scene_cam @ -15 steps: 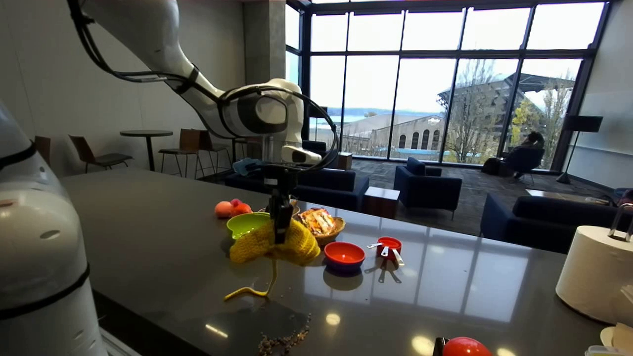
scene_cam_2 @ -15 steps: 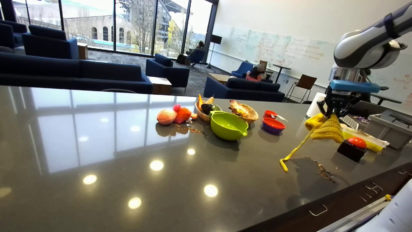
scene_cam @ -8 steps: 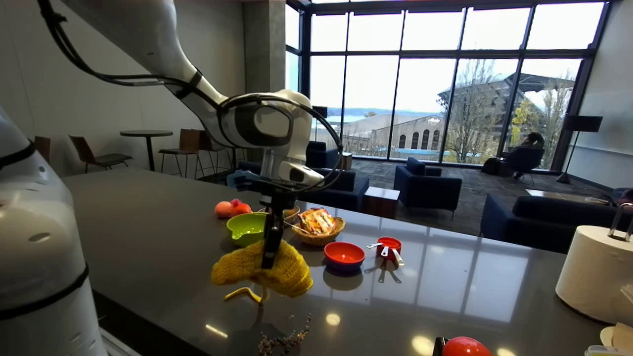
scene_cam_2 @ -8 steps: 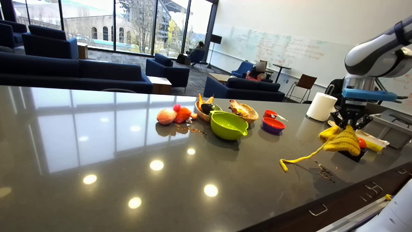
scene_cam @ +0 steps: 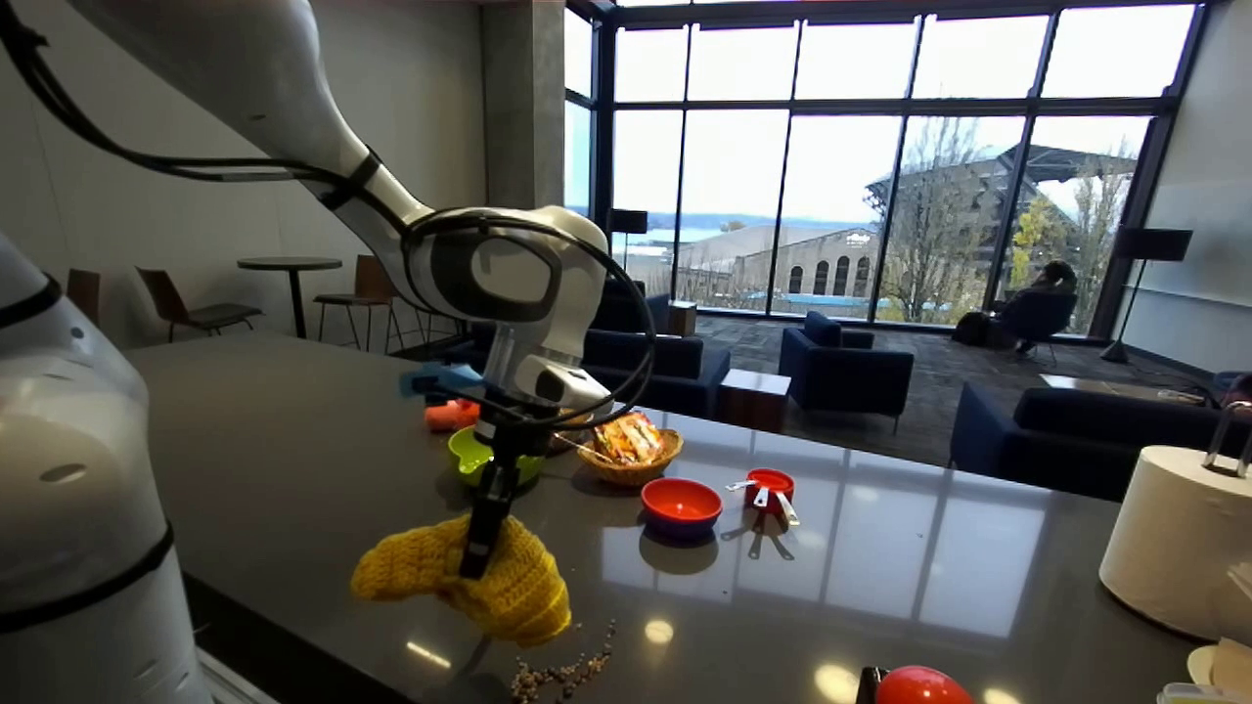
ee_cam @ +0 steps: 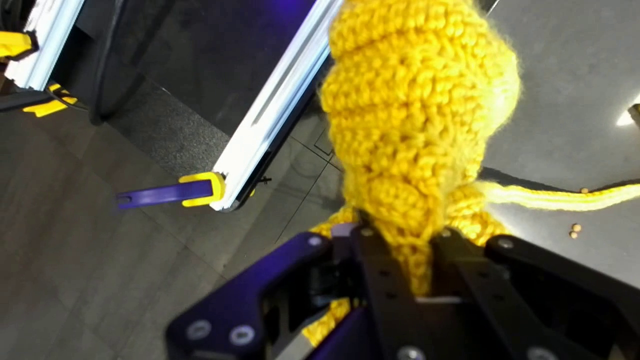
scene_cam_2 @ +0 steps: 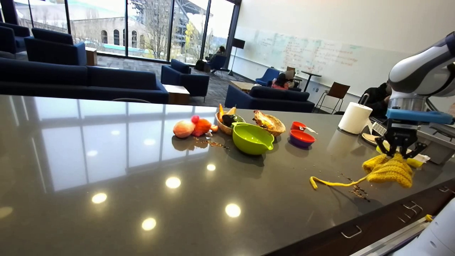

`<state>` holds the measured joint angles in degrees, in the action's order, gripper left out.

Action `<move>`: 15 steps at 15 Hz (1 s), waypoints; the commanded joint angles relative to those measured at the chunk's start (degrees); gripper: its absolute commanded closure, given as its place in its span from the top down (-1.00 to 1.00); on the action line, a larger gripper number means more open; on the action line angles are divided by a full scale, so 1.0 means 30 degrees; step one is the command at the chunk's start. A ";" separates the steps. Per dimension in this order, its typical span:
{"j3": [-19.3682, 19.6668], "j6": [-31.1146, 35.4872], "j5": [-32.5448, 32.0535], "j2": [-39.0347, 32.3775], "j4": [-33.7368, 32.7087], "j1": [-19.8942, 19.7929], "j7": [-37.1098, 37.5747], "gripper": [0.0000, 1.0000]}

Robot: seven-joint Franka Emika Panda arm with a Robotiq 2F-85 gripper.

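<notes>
Down and back toward the robot's base (scene_cam: 88, 508) comes the gripper (ee_cam: 405, 234), away from the green bowl (scene_cam_2: 249, 147) and bringing the yellow knitted piece (scene_cam: 518, 592) along, while the far end of its cord (scene_cam_2: 332, 184) stays put on the counter (ee_cam: 575, 125). Pinching a soft fold, that tool, knit squeezed between its tips, and the bulk droops below and out to either side! Trouble spots now: just beside and below the tips lies a scatter of grains (scene_cam_2: 359, 193), and the cord seems to cross them, so a low sideways drag could sweep them everywhere. Only stretchy fabric appears to be in that pinch, so if the trailing cord snags, the fold might slip out. Off one side of the tool, the wrist view shows floor (ee_cam: 125, 270), plus a clamp (ee_cam: 187, 192) on a metal rail (ee_cam: 280, 107); too wide a swing that way, and a loosened piece could drop past the edge or hook the clamp. Well apart from the tool, the red-and-purple bowl (scene_cam_2: 301, 143) looks the smaller worry.
</notes>
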<state>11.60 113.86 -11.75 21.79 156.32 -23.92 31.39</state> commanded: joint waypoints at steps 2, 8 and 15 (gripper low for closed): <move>0.0221 0.0035 0.0193 0.0943 0.1069 -0.0503 0.0285 -0.92; 0.0859 0.0579 0.0329 -0.0243 0.0646 -0.0666 -0.0377 -0.92; 0.1416 0.1471 0.1130 -0.2342 -0.0501 -0.0379 -0.1536 -0.92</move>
<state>14.94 117.55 -10.37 18.61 157.45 -25.16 29.45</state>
